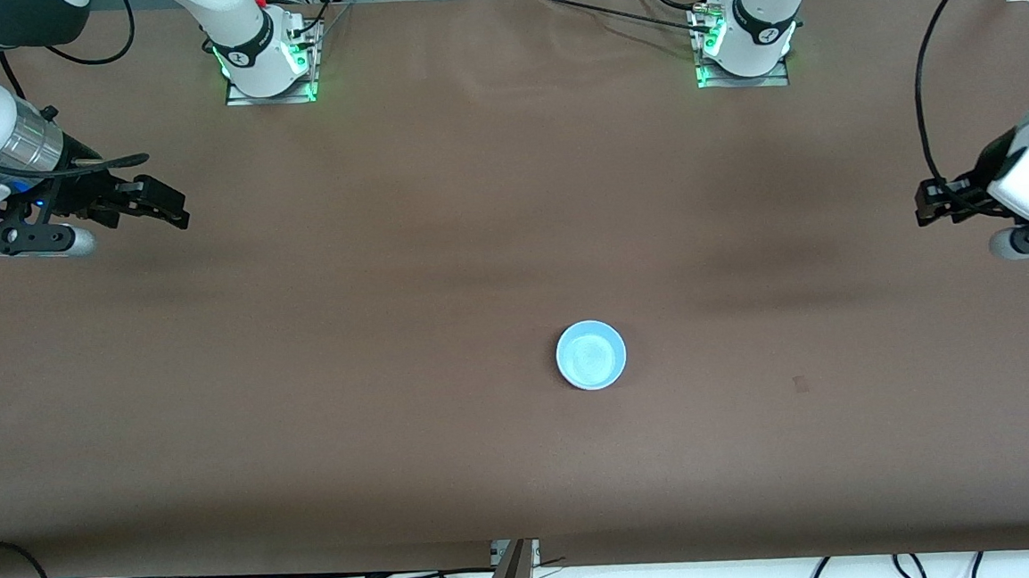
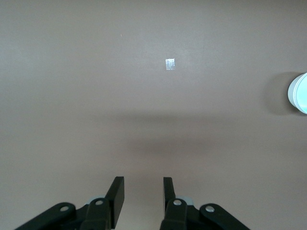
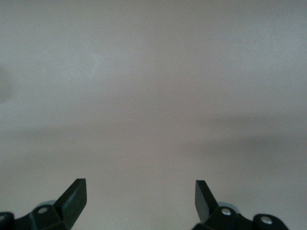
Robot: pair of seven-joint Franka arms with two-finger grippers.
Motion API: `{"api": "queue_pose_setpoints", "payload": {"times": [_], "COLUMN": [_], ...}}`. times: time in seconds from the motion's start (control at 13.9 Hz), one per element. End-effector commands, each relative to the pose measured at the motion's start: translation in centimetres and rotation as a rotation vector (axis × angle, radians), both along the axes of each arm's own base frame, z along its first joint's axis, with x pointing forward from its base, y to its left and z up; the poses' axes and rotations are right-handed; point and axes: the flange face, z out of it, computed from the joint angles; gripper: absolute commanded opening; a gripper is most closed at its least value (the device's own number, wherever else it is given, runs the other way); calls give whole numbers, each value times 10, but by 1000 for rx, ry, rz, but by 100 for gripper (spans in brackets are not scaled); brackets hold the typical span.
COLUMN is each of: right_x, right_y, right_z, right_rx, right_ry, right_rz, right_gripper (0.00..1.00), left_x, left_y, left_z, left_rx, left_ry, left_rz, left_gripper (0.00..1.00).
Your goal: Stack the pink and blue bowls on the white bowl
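Sitting mid-counter (image 1: 392,332) is a smooth round blue bowl (image 1: 591,355), apparently topping a stack. Left end effector (image 2: 143,192) is hovering over the counter's left-arm end, narrowly open, empty; right end effector (image 3: 140,195) is gaping wide, empty, over the right-arm end.

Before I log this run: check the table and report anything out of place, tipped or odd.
Nothing is tipped, spilled or damaged. One oddity: only the blue bowl shows, upright mid-table; no pink or white bowl can be made out, so a stack beneath it cannot be confirmed. The left hand and right hand hang open at the table's ends.
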Motion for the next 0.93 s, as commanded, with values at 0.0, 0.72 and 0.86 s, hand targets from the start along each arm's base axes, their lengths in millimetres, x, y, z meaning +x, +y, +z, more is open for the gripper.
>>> {"api": "queue_pose_setpoints", "payload": {"times": [0.0,0.72,0.86], "right_x": [6,4,5], "right_y": [1,-1,-1], "right_z": [11,12,13], "right_rx": [-14,-17,-17], "right_ry": [-31,-16,-19], "right_rz": [27,68,73], "right_gripper": [100,100,100], "left_x": [-33,-23,-16], "left_y": [-10,19,22], "left_z": [-7,23,28], "left_rx": [-33,-145,-150], "left_ry": [-21,-86,-103], "left_rz": [-27,-58,-59], "left_gripper": [44,100,100]}}
